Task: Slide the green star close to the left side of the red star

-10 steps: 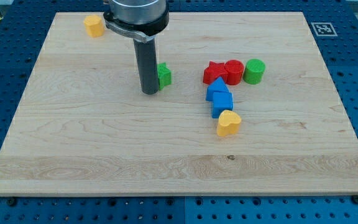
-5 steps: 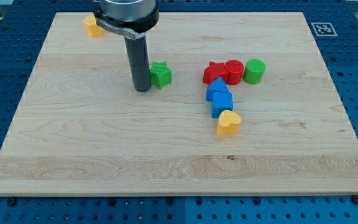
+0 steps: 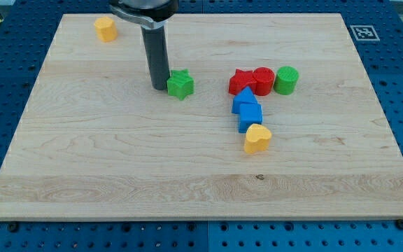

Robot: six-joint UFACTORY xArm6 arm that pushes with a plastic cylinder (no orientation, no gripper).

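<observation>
The green star (image 3: 180,85) lies on the wooden board left of centre. The red star (image 3: 241,82) lies to its right, with a gap between them. My tip (image 3: 160,87) rests on the board just left of the green star, touching or nearly touching its left edge. The dark rod rises from the tip toward the view's top.
A red cylinder (image 3: 263,80) touches the red star's right side and a green cylinder (image 3: 286,80) stands right of it. Two blue blocks (image 3: 247,109) and a yellow heart (image 3: 257,138) run below the red star. A yellow block (image 3: 105,29) sits at the top left.
My tip moved up the view and slightly left, from the star's lower left to its left side. The green star is no longer hidden behind the rod and has barely shifted.
</observation>
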